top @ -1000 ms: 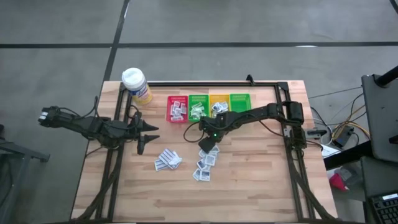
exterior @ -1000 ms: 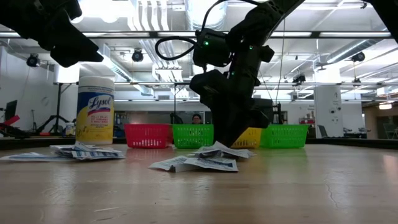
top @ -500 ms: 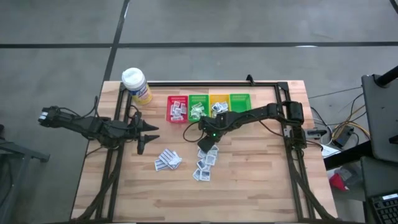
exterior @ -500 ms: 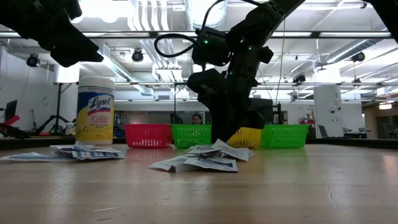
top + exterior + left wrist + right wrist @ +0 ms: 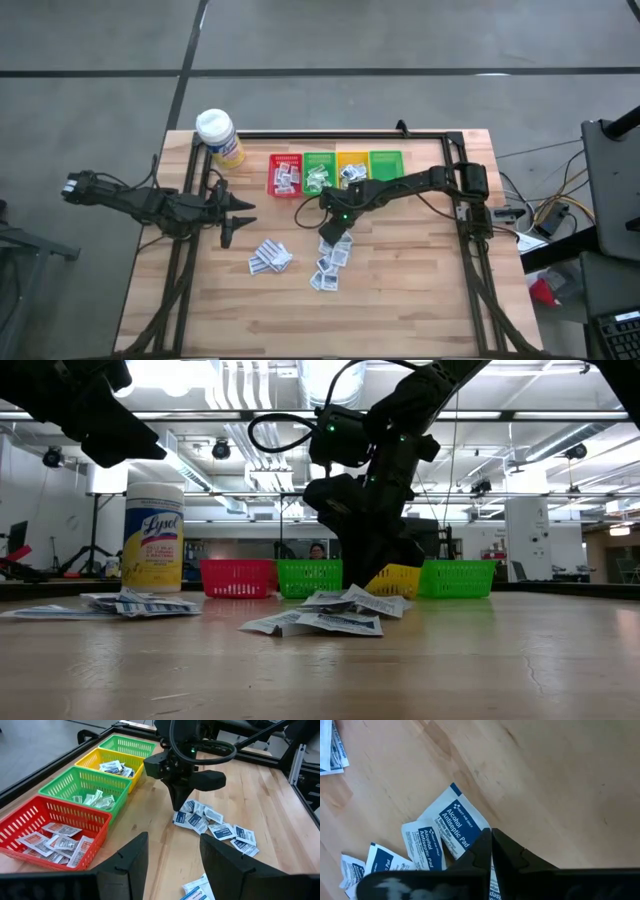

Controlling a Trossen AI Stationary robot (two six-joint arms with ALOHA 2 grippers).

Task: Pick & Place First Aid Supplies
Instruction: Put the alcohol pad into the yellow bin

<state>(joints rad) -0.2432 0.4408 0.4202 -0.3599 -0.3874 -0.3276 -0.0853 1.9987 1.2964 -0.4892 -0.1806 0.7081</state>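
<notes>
Small white sachets with blue print lie in two loose piles on the wooden table, one (image 5: 270, 257) toward the left and one (image 5: 330, 262) at the middle. My right gripper (image 5: 333, 232) stands over the far end of the middle pile, pointing steeply down, shut on an alcohol pad sachet (image 5: 451, 817). My left gripper (image 5: 230, 215) hovers open over the table's left part, and its two fingers (image 5: 125, 862) have nothing between them. My right gripper pinches the alcohol pad sachet at its edge (image 5: 482, 831) between its two fingers. They come from above, slanting steeply down. The rest of the sachet lies flat on the table and on its neighbours in the pile (image 5: 330, 620).
Four bins stand in a row at the far side: red (image 5: 285, 175), green (image 5: 318, 172), yellow (image 5: 351, 168), green (image 5: 385, 163); three of them hold sachets. A white-capped yellow bottle (image 5: 218, 135) stands at the far left corner. Bare wood lies toward the near edge.
My right gripper has shut its fingers at the far end of the middle pile without shifting its place. The sachet beside its fingers has tipped up a little at one edge. My left arm has kept still.
</notes>
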